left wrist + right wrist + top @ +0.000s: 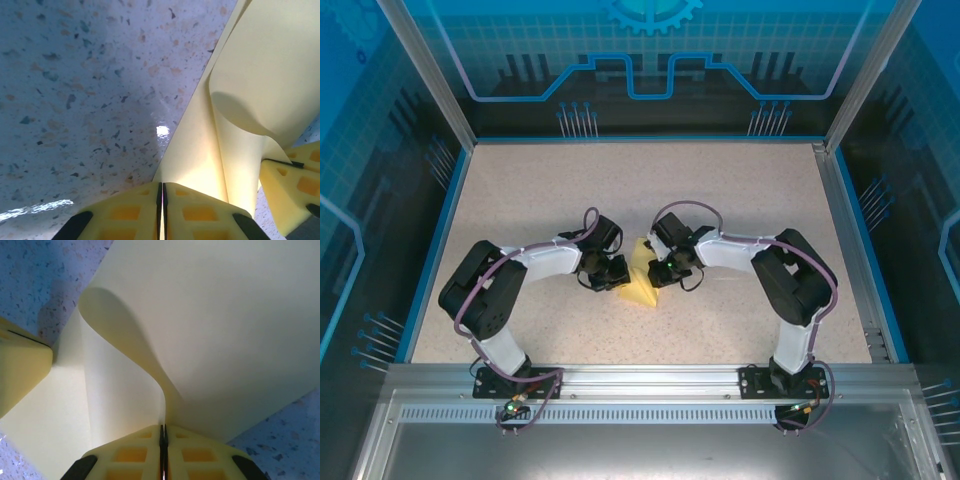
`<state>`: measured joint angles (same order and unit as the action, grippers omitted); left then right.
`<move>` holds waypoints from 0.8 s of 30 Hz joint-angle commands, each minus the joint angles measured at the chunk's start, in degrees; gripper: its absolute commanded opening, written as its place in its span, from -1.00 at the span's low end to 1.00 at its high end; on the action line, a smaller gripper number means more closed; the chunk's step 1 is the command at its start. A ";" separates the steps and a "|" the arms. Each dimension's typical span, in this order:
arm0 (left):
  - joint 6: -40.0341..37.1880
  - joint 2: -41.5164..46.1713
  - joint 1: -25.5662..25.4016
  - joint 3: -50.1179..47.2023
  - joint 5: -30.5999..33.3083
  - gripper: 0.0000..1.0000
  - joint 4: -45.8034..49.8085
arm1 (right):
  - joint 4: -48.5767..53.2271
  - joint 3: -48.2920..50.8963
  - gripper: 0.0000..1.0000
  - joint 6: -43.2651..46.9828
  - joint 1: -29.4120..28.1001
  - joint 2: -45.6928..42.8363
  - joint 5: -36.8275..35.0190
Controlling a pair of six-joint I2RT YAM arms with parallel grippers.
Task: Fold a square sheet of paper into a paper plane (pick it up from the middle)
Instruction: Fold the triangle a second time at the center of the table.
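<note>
Tearing worries me: left gripper (162, 200) is almost shut on the sheet and right gripper (163, 440) pinches it tight; pulling apart could rip it.

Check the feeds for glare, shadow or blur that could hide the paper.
Left wrist: a glare spot on the speckled table, beside the yellow sheet. Right wrist: the sheet's curl shades its own surface; nothing washed out. Top external: even light, sheet small between left claw and right claw.

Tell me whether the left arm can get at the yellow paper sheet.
Yes, apparently: the left end effector is almost shut on an edge of the yellow paper sheet, with nothing between. The right end effector pinches it from the other side.
</note>
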<state>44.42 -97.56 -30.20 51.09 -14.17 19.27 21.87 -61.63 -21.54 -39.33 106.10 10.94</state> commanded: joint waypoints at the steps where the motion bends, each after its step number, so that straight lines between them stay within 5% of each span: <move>1: -1.21 2.07 -0.48 1.81 0.90 -0.70 2.02 | 1.51 -0.49 -0.80 0.30 -0.04 2.06 -0.71; 24: 3.81 5.30 -0.47 5.91 -3.24 -0.63 0.00 | -0.45 2.19 -0.79 -0.60 -0.13 -0.65 1.33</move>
<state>46.22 -91.22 -30.28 55.40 -15.05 20.27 20.73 -60.82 -21.61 -39.33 105.73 11.22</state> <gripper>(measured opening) 0.184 0.102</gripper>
